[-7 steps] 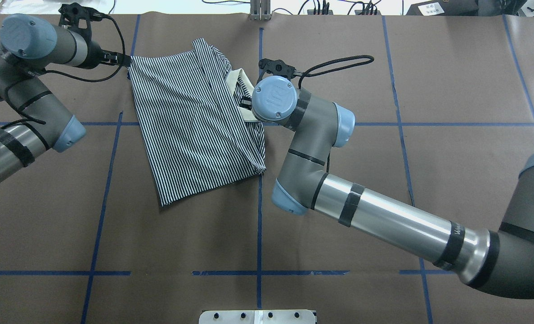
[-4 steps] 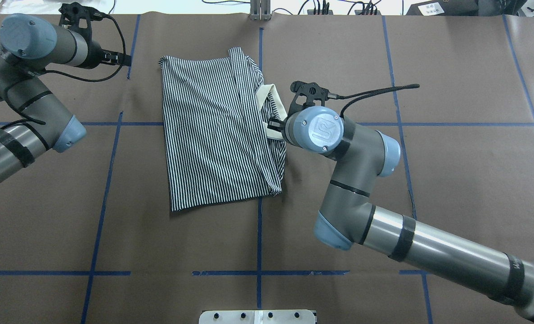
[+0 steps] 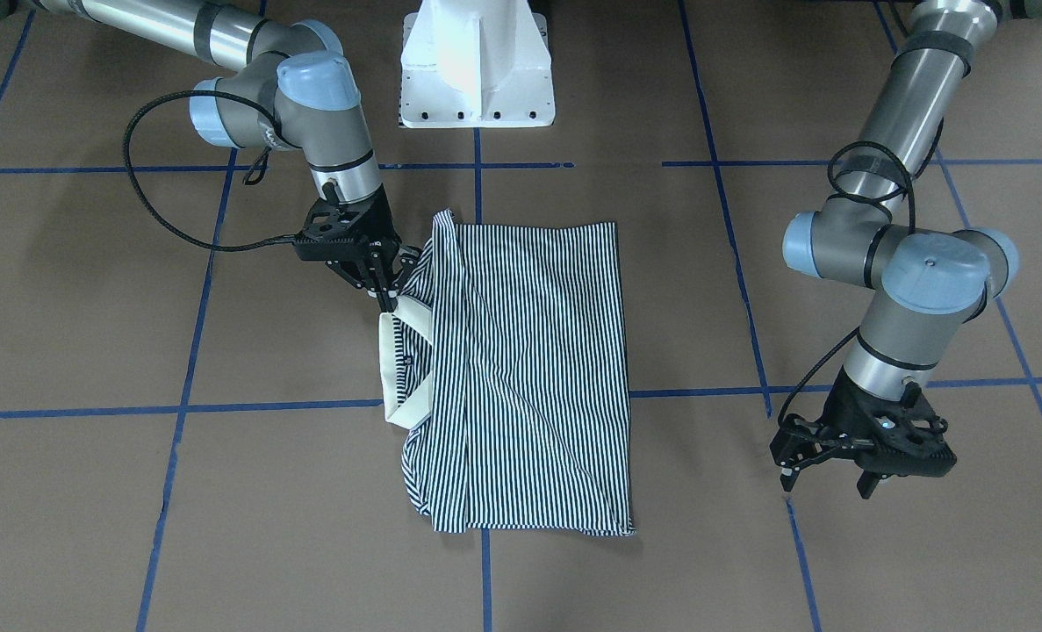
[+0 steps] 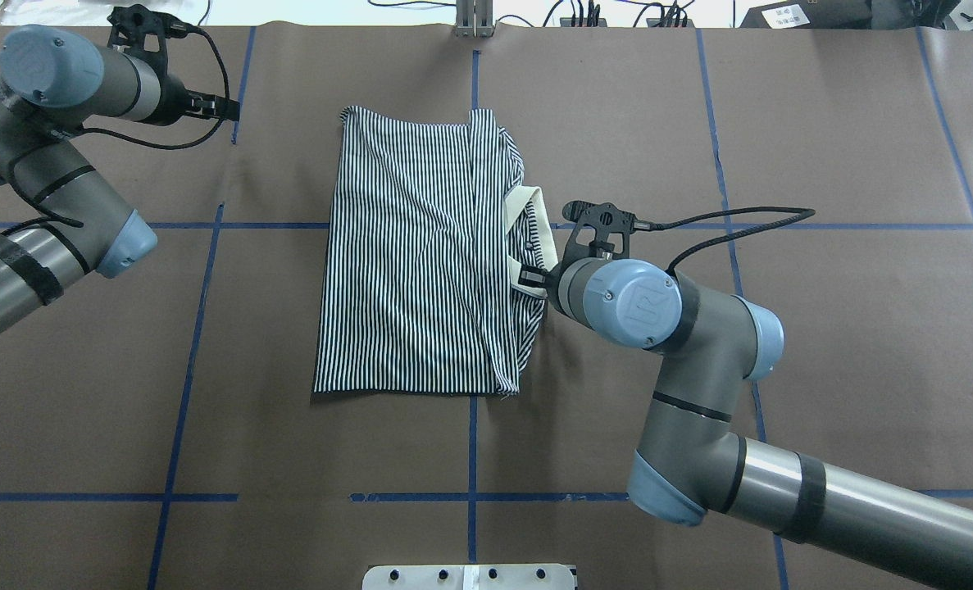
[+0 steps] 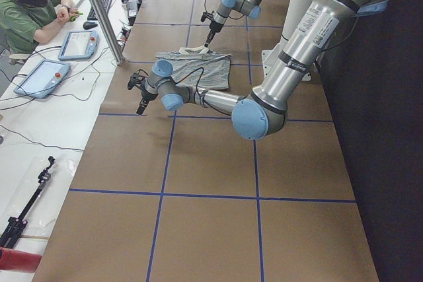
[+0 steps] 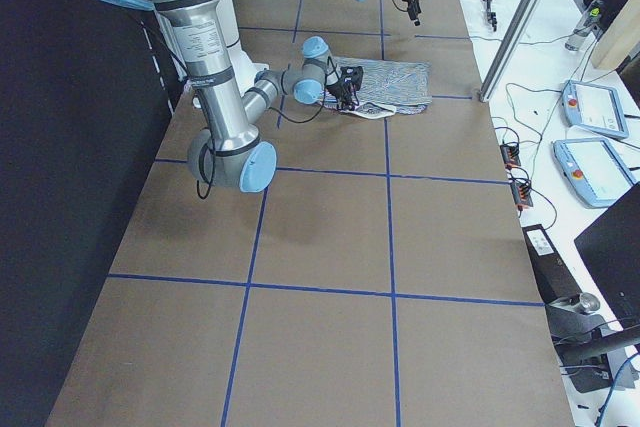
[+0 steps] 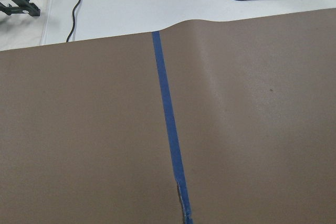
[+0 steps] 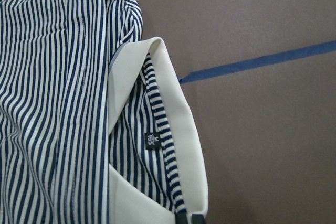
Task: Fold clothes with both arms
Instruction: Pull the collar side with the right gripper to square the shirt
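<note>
The right gripper (image 3: pixel 386 283) is clamped on the edge of the cream collar (image 3: pixel 395 369), its fingertips (image 8: pixel 182 219) meeting on the cloth near the size tag (image 8: pixel 151 139). The collar stands up slightly along the side of the shirt (image 4: pixel 412 270) that faces the robot's right. The shirt lies folded into a long rectangle near the middle of the brown bench (image 4: pixel 781 123). Its long axis runs from the robot's side toward the far edge, across a blue tape line (image 3: pixel 266 405). The left gripper (image 3: pixel 826 483) hangs with its jaws spread, holding nothing, over bare bench well apart from the shirt. The white base (image 3: pixel 477 61) stands at the robot's edge. A person (image 5: pixel 30 11) sits at a side table.
</note>
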Robot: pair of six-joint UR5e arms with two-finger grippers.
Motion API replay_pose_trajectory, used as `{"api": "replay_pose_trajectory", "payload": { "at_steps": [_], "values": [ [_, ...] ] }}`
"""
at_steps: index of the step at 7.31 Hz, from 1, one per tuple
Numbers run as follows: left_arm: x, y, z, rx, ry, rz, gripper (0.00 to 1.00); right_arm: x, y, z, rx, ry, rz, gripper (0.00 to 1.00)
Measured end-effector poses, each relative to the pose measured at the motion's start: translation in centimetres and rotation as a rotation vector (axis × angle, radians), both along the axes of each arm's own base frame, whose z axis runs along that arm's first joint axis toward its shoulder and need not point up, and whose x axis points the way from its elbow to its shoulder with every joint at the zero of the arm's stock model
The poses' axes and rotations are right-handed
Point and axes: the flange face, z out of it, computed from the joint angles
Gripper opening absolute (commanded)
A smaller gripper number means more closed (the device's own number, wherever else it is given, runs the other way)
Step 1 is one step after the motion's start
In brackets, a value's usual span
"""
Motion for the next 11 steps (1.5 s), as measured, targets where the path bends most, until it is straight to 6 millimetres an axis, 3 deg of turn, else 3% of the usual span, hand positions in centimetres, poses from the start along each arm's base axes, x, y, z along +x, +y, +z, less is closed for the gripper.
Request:
{"api": "replay_pose_trajectory", "payload": {
  "at_steps": [8,9,10,11],
  "values": [
    [0.3,0.2,-0.1,-0.005,0.008,0.005,1.0,0.8,-0.6,1.0,0.063,0.059,-0.052,0.0],
    [0.3,0.2,-0.1,-0.005,0.007,0.005,1.0,0.9,-0.6,1.1,0.068,0.063,-0.055,0.82],
    [0.3,0.2,-0.1,-0.005,0.007,0.005,1.0,1.0,-0.6,1.0,0.07,0.063,-0.056,1.0],
    [0.3,0.2,-0.1,-0.005,0.008,0.005,1.0,1.1,-0.6,0.8,0.071,0.059,-0.055,1.0]
  ]
}}
